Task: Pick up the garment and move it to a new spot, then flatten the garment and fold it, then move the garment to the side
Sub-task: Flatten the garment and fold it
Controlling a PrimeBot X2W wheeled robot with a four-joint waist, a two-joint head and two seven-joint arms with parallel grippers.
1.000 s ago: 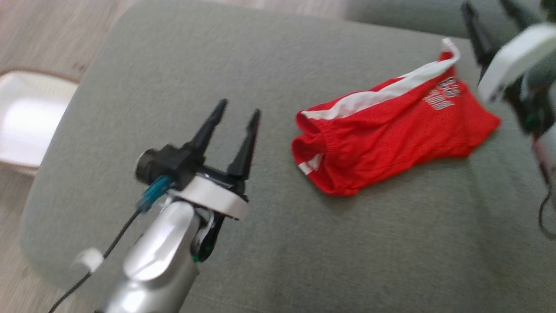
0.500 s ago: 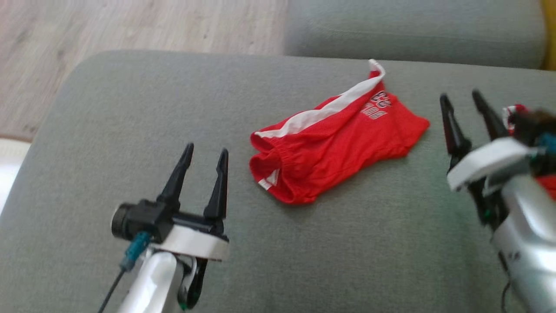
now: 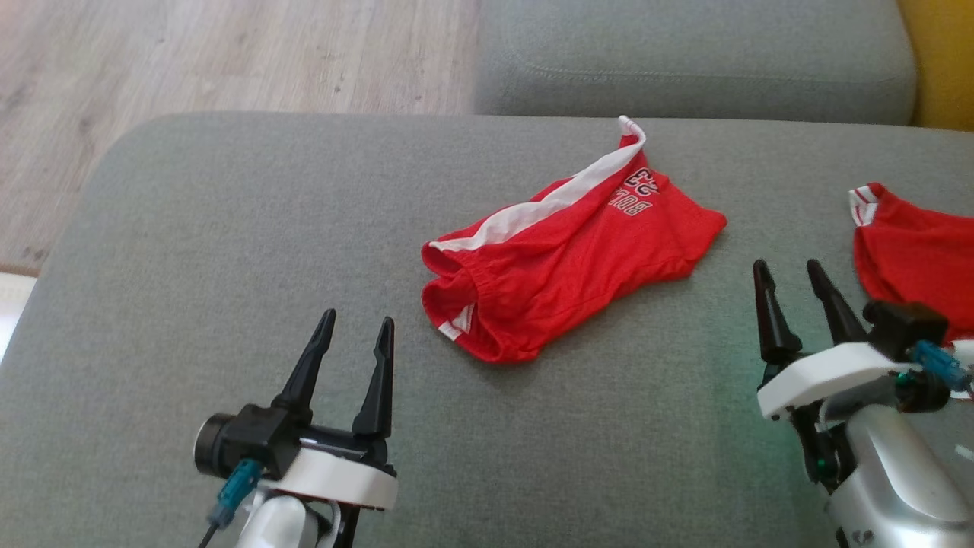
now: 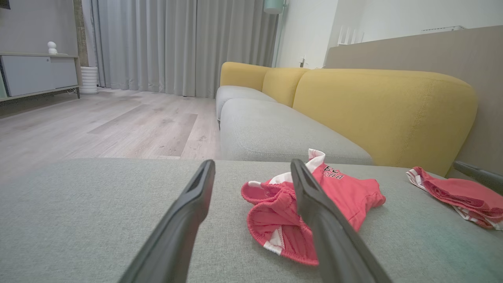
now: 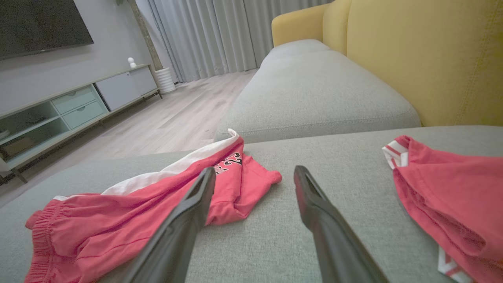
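Note:
The garment [image 3: 578, 259] is a pair of red shorts with a white side stripe and printed lettering. It lies crumpled near the middle of the grey seat cushion [image 3: 228, 228]. My left gripper [image 3: 358, 318] stands open to the garment's near left, clear of the cloth, with nothing between its fingers. My right gripper [image 3: 786, 265] is open too, off the garment's right end, empty. In the left wrist view the garment [image 4: 353, 192] lies just beyond the open left gripper [image 4: 253, 163], to the right. In the right wrist view the garment [image 5: 118, 220] spreads to the left of the open right gripper [image 5: 255, 170].
A second red piece of clothing with white trim [image 3: 913, 251] lies at the cushion's right, close beside my right gripper. Another grey seat cushion [image 3: 685, 61] adjoins at the back, with a yellow backrest [image 3: 943, 61] to the right. Wooden floor [image 3: 190, 53] lies beyond the cushion's left edge.
The head camera has swung, shifting the whole picture. Both arms now sit low at the view's bottom corners, still open. The garment lies in the same shape; the second red piece has come into view.

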